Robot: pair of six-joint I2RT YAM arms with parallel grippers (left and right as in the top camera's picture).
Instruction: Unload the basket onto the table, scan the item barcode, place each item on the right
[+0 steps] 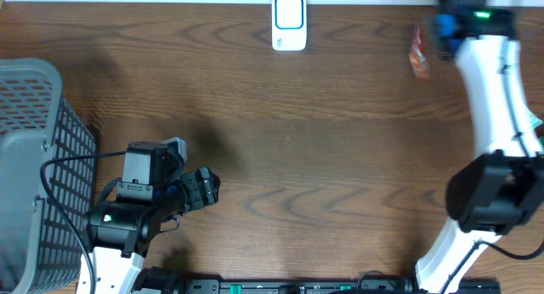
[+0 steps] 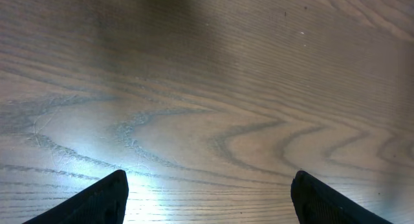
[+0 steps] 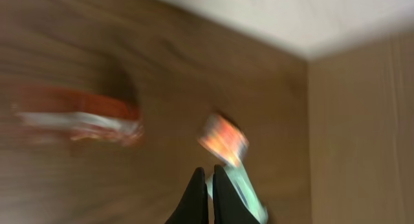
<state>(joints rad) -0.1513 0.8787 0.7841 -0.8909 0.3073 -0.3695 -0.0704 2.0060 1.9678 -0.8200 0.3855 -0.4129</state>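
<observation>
Plainly, left claw (image 1: 208, 189) spread over grained wooden table (image 1: 323, 158); right claw (image 3: 209, 173) pressed together

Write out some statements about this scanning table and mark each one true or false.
1. The left gripper hangs open over bare wood. True.
2. The right gripper is wide open. False: its fingers are shut together.
3. The white scanner sits at the far edge of the table. True.
4. The red packet lies inside the gray basket. False: it lies on the table near the right gripper, and the basket stands at the left.
</observation>
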